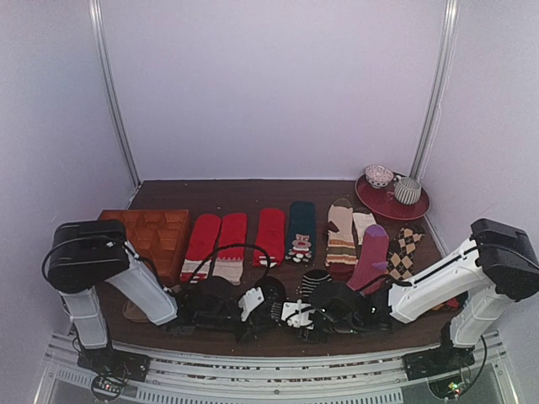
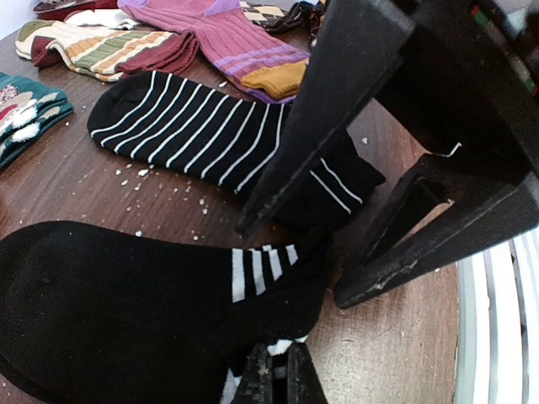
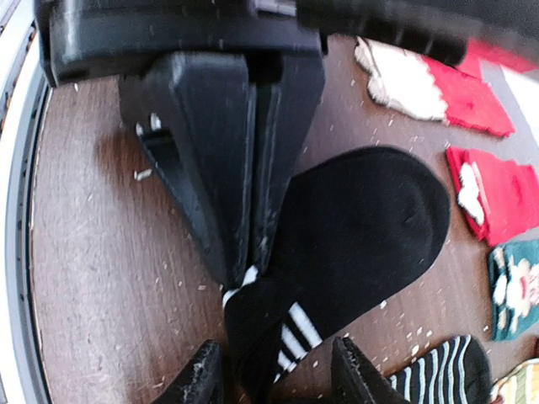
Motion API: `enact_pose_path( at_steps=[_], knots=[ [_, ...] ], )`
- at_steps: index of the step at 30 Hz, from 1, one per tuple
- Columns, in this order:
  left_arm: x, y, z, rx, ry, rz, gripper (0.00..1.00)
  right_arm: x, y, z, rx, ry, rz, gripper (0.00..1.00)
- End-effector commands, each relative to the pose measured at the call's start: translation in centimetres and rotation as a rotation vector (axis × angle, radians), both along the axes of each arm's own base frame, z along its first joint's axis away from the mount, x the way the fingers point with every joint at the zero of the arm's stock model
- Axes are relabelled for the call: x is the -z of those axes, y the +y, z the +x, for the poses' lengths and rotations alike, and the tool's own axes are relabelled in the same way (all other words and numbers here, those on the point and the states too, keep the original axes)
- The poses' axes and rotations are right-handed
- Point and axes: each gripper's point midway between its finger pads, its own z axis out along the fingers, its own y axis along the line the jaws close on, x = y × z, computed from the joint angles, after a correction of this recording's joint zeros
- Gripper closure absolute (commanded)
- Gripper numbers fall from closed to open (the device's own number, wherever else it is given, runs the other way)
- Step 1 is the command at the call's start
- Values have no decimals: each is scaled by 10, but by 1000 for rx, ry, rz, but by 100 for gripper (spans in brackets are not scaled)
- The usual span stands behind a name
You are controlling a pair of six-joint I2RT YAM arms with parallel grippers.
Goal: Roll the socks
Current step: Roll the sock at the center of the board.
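The mostly black sock (image 2: 109,311) lies flat on the wooden table, its white-banded cuff bunched at the near end. My left gripper (image 2: 274,370) is shut on that cuff's edge, white fabric pinched between the tips. In the right wrist view the same sock (image 3: 362,227) runs away from my right gripper (image 3: 282,379), which stands open with its fingers on either side of the folded cuff. The left gripper's fingers (image 3: 227,168) come in from above there. The thinly white-striped sock (image 2: 185,126) lies just behind, partly under the right gripper's fingers (image 2: 337,109). Both grippers meet at the table's near middle (image 1: 282,307).
Red socks (image 1: 219,240), a dark green sock with a figure (image 1: 301,231), a tan striped sock (image 1: 340,236), a purple sock (image 1: 370,252) and an argyle sock (image 1: 406,248) lie in a row behind. A wooden tray (image 1: 156,236) sits left, a red plate (image 1: 392,204) with cups back right.
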Motion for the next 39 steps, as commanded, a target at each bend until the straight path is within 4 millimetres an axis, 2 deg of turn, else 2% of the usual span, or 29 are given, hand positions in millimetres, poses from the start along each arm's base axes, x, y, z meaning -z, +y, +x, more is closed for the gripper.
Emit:
enact_pose_path(
  at_steps=[1, 7, 10, 16, 21, 27, 30, 32, 38, 39],
  knots=[
    [93, 71, -44, 35, 214, 369, 100, -14, 8, 5, -17, -85, 46, 58],
    [94, 72, -44, 33, 217, 374, 100, -1, 16, -4, -77, -47, 11, 69],
    [94, 72, -44, 33, 217, 375, 100, 12, 15, -5, -81, -25, -22, 70],
    [94, 72, -44, 36, 219, 374, 100, 16, 17, -4, -67, -17, -23, 72],
    [94, 71, -44, 41, 214, 372, 100, 20, 17, 0, -41, -2, -37, 80],
    [89, 70, -40, 31, 189, 360, 98, 46, 8, 6, 51, 161, -97, 93],
    [79, 73, -32, -5, 138, 344, 91, 53, 0, 6, 113, 289, -106, 95],
    [66, 75, -24, -37, 88, 320, 80, 57, -7, 4, 162, 373, -111, 95],
    [23, 76, -7, -89, -89, 253, 76, 62, -16, -8, 285, 583, -209, 95],
    [17, 76, -7, -83, -115, 241, 70, 63, -19, -10, 312, 621, -225, 95]
  ],
)
